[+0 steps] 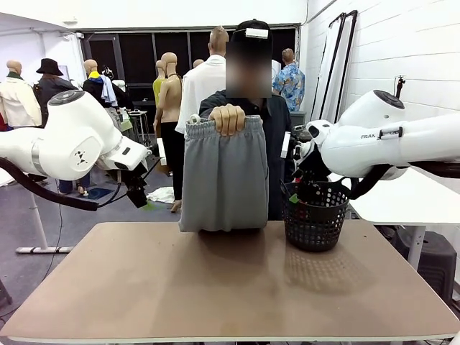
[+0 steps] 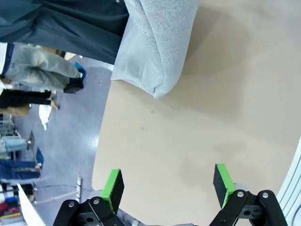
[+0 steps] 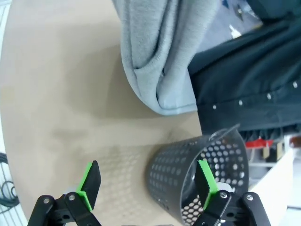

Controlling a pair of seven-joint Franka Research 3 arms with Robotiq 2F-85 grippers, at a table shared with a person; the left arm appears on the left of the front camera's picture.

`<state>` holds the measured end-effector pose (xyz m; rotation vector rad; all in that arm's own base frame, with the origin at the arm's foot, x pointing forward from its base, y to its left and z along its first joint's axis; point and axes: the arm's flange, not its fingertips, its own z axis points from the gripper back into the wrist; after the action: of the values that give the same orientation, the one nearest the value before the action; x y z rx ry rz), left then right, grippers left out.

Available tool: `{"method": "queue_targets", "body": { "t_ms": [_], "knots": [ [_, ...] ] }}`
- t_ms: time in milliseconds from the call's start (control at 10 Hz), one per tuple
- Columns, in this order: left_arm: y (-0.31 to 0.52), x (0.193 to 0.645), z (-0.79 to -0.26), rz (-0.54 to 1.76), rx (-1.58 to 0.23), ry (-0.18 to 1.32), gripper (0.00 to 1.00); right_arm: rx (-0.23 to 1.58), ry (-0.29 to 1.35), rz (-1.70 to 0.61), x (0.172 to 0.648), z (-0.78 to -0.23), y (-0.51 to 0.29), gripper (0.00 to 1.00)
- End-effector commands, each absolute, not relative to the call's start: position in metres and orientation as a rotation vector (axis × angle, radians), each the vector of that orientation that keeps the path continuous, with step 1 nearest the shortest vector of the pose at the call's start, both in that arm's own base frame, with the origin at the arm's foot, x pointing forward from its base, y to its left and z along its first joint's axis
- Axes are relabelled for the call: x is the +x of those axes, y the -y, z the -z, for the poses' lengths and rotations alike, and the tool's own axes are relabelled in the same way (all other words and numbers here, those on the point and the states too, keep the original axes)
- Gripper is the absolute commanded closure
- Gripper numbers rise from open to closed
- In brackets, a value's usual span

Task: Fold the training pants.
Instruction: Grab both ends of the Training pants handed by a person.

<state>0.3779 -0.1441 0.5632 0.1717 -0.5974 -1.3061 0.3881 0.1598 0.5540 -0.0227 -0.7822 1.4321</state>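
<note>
The left gripper (image 2: 167, 178) is released, its green pads spread wide above the bare tan table (image 2: 202, 117). In the front view it hangs at about 9 o'clock from the training pants (image 1: 224, 172). A person's hand (image 1: 228, 118) grips the gathered waistband at 12 o'clock, and the grey pants hang straight down with their lower end resting on the table's far edge. A black mesh basket (image 1: 314, 219) stands just beside them at 3 o'clock. The right gripper (image 1: 302, 190) hovers at the basket's rim, released and holding nothing.
</note>
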Motion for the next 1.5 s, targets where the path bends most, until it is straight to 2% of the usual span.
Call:
{"method": "queue_targets", "body": {
  "t_ms": [0,200,400,800,900,1000,1300,1400],
  "knots": [
    [0.131,0.400,-0.566,1.428,0.137,0.585,0.00,0.027,0.832,-1.536,0.414,-0.550,-0.157,0.00],
    [0.123,0.419,-0.560,1.489,0.111,0.626,0.00,0.066,0.881,-1.540,0.425,-0.544,-0.158,0.00],
    [0.124,0.435,-0.554,1.557,0.012,0.752,0.00,0.201,0.936,-1.540,0.435,-0.538,-0.156,0.00],
    [0.124,0.446,-0.547,1.580,-0.098,0.789,0.00,0.402,1.033,-1.497,0.448,-0.526,-0.153,0.00],
    [0.124,0.444,-0.550,1.485,-0.039,0.721,0.00,0.380,1.012,-1.475,0.448,-0.526,-0.152,0.00],
    [0.129,0.435,-0.547,1.562,-0.054,0.789,0.00,0.339,1.024,-1.486,0.429,-0.537,-0.154,0.00],
    [0.130,0.437,-0.546,1.547,-0.041,0.769,0.00,0.356,1.016,-1.473,0.433,-0.535,-0.153,0.00],
    [0.128,0.446,-0.540,1.539,-0.103,0.837,0.00,0.415,1.033,-1.462,0.440,-0.528,-0.155,0.00]
  ]
}}
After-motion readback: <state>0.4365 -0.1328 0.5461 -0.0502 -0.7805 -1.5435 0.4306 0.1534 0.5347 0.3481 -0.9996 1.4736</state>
